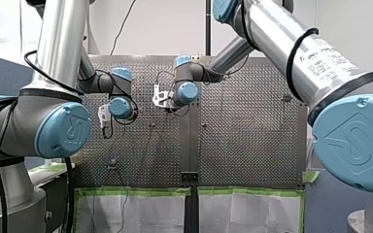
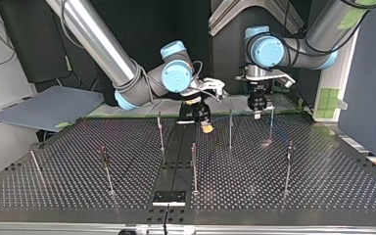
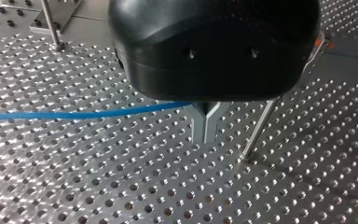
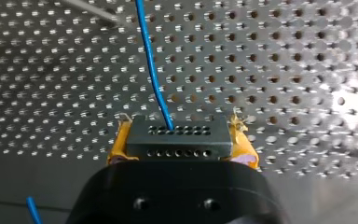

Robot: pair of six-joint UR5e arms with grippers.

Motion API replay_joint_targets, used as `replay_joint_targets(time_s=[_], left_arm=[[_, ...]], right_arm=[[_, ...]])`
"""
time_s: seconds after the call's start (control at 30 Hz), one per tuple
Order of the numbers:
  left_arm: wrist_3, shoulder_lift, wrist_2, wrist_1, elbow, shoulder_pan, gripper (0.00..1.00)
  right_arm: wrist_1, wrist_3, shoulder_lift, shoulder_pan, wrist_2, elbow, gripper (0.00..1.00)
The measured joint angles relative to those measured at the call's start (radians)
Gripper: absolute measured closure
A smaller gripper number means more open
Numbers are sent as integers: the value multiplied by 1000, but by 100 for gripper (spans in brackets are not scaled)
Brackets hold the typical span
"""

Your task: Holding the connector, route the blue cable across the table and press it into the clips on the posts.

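My right gripper (image 4: 182, 142) clamps a black connector (image 4: 177, 133), with two rows of holes, between yellow pads (image 4: 244, 149). A thin blue cable (image 4: 153, 70) leaves it and runs straight ahead. In the top view, my left gripper (image 2: 257, 104) sits at two o'clock of the right, its metal fingers (image 3: 200, 126) pinched together, apparently on the cable. The step likely wants tension held while the cable is lowered squarely onto the post (image 2: 230, 128) between them.

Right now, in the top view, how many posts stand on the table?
7: three posts in the far row, four posts in the near row. Others may be hidden.
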Motion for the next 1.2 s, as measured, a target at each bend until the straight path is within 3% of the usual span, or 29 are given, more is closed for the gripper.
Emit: replay_joint_targets(time_s=[0.6,1.2], left_arm=[[-7,-108,47,66,3,0,100],[-36,-128,87,115,15,10,100]], right_arm=[[-81,5,4,-10,3,149,100],[-123,18,28,-39,-4,160,100]])
